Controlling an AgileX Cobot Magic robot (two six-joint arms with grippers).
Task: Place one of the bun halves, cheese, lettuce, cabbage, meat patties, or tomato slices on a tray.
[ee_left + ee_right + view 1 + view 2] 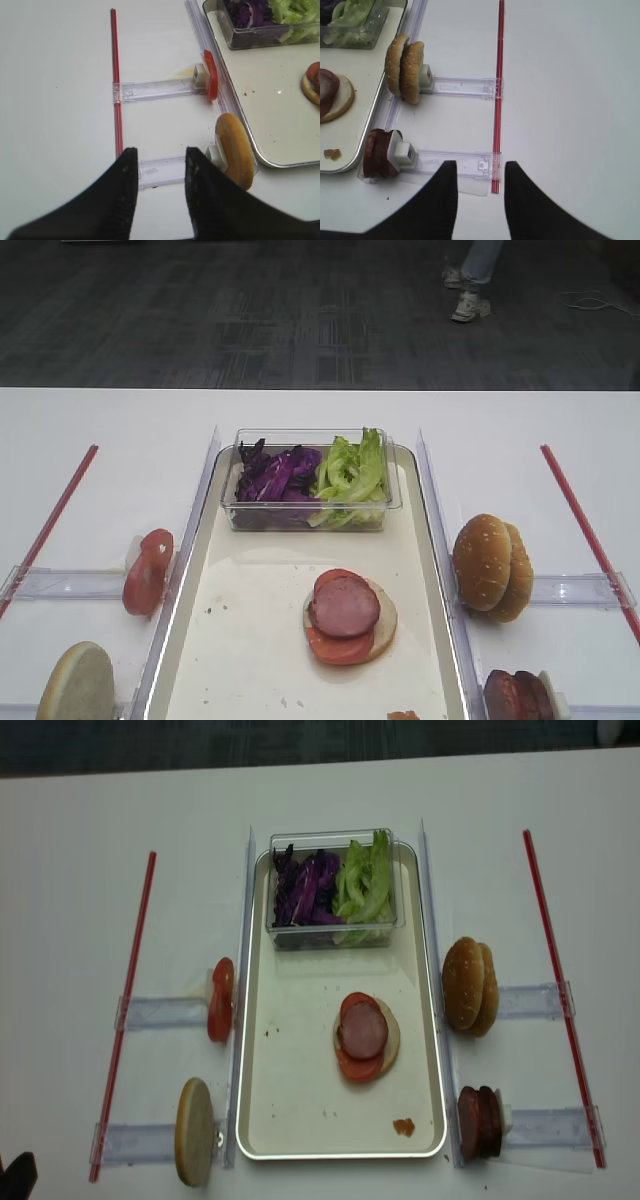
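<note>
Both sets of jaws gape empty at lower frame: right gripper (480, 187) nearest the meat patties (376, 154), left gripper (160, 172) beside a bun half (234, 150). The upright, close-packed patties might topple or come away doubled. The tray (250, 640) holds the stack (348, 618) at centre.

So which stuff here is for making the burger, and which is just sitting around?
For the job:
tray
bun halves
meat patties
tomato slices
lettuce
cabbage

Just lying about:
red strips
clear holders
orange crumb
</note>
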